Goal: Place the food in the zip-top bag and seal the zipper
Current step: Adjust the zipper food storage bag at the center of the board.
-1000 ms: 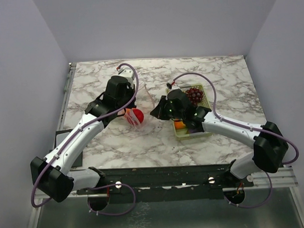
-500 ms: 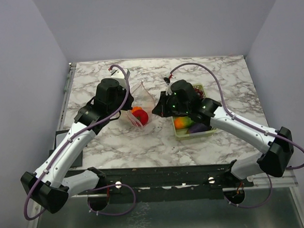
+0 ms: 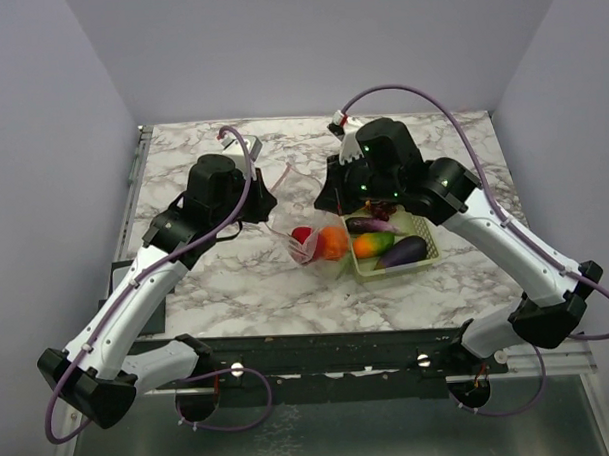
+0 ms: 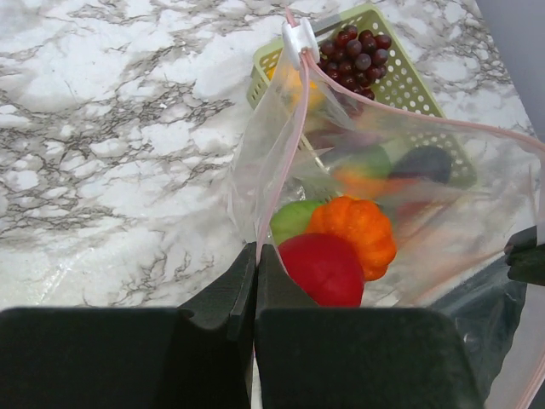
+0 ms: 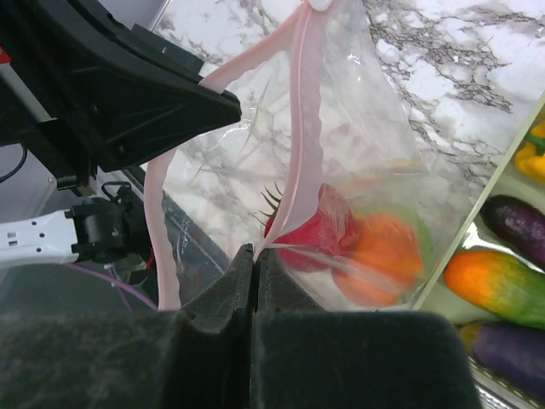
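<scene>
Gripping the zipper [image 5: 300, 145] with left tool [image 4: 256, 256] and right tool [image 5: 254, 256]; zip-top bag [image 4: 281, 170], food [image 4: 353, 234] inside, just beside the basket [image 4: 415, 78].

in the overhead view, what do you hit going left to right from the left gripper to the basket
left gripper → red food in the zip-top bag → orange food beside it → orange-and-green piece in the basket → purple eggplant by its right end

Lifted zip-top bag [image 3: 302, 220]; nearer basket [image 3: 396, 269]
</scene>
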{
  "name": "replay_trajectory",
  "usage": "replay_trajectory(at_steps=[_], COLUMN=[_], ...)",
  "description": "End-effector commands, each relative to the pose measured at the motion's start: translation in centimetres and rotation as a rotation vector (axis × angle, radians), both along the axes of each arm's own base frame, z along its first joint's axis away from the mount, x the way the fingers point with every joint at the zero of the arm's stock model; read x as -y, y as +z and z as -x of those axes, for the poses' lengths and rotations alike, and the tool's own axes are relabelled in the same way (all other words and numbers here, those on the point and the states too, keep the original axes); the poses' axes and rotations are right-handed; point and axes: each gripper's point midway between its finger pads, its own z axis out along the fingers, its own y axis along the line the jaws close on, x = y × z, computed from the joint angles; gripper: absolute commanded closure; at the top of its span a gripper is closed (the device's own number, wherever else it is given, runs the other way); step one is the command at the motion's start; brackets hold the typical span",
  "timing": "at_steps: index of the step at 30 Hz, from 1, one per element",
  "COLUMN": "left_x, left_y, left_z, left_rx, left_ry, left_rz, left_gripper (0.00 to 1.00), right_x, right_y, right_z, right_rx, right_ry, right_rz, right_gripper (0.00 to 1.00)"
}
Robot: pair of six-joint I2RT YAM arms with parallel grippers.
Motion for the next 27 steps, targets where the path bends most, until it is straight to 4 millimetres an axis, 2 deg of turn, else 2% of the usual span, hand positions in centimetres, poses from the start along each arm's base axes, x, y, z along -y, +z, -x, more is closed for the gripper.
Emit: replay_trajectory(at_steps=[1, 3, 4, 6, 8, 11, 14, 16, 22, 24, 25, 27], left_x=[0.7, 0.6, 0.5, 0.4, 0.2, 0.1, 0.3, 0.5, 1.7, 2.2, 2.4, 2.8], left_y=[1.8, 1.5, 1.0, -0.8, -2.8, -4.4, -4.4, -3.6, 1.5, 2.7, 3.0, 2.2], left_z=[1.0, 0.6, 0.2, -0.6, -1.2, -1.8, -2.2, -2.5, -2.7, -2.5, -2.5, -2.5], left_rx=[-0.004, -0.007, -0.013, -0.04, -0.077, -0.1, -0.093, -0.078, 0.019, 0.047, 0.054, 0.043], left_ry=[-0.036, -0.02, -0.003, 0.025, 0.047, 0.068, 0.068, 0.062, 0.014, -0.009, -0.016, -0.022], left_rz=[0.057, 0.046, 0.033, 0.003, -0.032, -0.063, -0.067, -0.059, 0.028, 0.064, 0.081, 0.095], left_gripper=[0.99, 0.99, 0.99, 1.0, 1.0, 1.0, 1.0, 1.0, 1.0, 1.0, 0.99, 0.98], right_x=[0.2, 0.3, 0.4, 0.7, 1.0, 1.1, 1.4, 1.5, 2.0, 2.2, 2.3, 2.8], right_y=[-0.8, -2.2, -3.7, -6.6, -8.9, -9.9, -9.2, -7.4, -0.5, 1.0, 1.3, 0.2], right_z=[0.7, -0.8, -1.6, -3.2, -3.9, -4.6, -5.0, -5.2, -5.0, -4.8, -5.0, -5.7], right_rx=[-0.022, -0.018, -0.037, -0.068, -0.095, -0.09, -0.067, -0.038, 0.072, 0.098, 0.112, 0.127], right_ry=[0.066, 0.044, 0.029, -0.011, -0.033, -0.061, -0.081, -0.089, -0.113, -0.118, -0.13, -0.177], right_rz=[0.086, 0.124, 0.149, 0.202, 0.235, 0.236, 0.241, 0.222, 0.109, 0.075, 0.067, 0.079], right_gripper=[0.99, 0.99, 0.99, 0.99, 0.99, 0.99, 0.99, 0.99, 0.99, 0.99, 0.99, 0.99])
